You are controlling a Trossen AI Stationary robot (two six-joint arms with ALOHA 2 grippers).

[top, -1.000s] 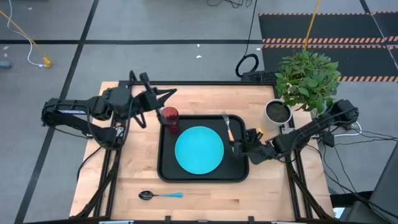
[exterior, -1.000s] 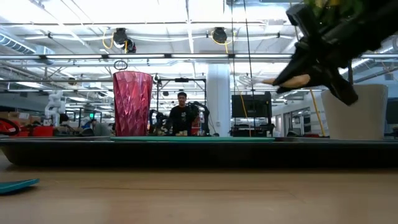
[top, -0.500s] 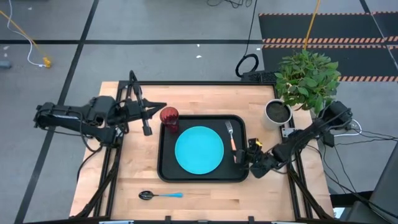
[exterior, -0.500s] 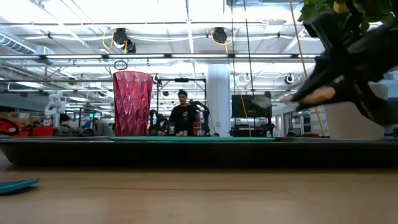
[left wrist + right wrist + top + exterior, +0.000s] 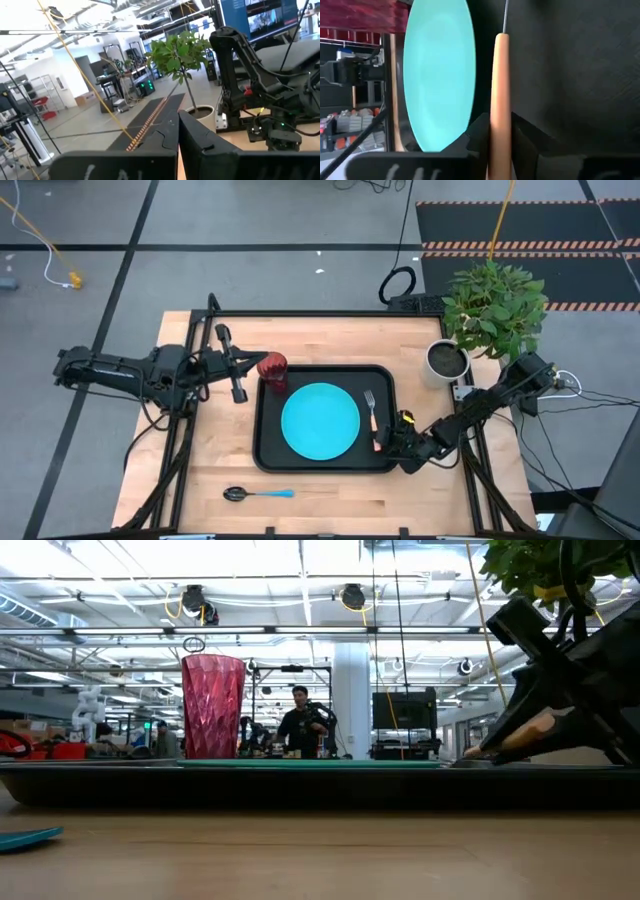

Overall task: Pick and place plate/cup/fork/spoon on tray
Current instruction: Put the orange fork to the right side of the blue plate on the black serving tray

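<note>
Resting on the wooden table (image 5: 210,465), the tray (image 5: 268,458) holds plate (image 5: 320,420); right pincer (image 5: 385,442) clamps fork (image 5: 373,416); left pincer's state unclear.

Fork (image 5: 500,95) tines cut off in right wrist view; spoon (image 5: 25,838) mostly cropped low view.

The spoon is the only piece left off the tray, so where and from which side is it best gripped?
Probably grip the spoon at mid-handle, coming straight down from above: it lies flat on the table in front of the tray, the slim light blue handle pointing right, with open table around it.
</note>
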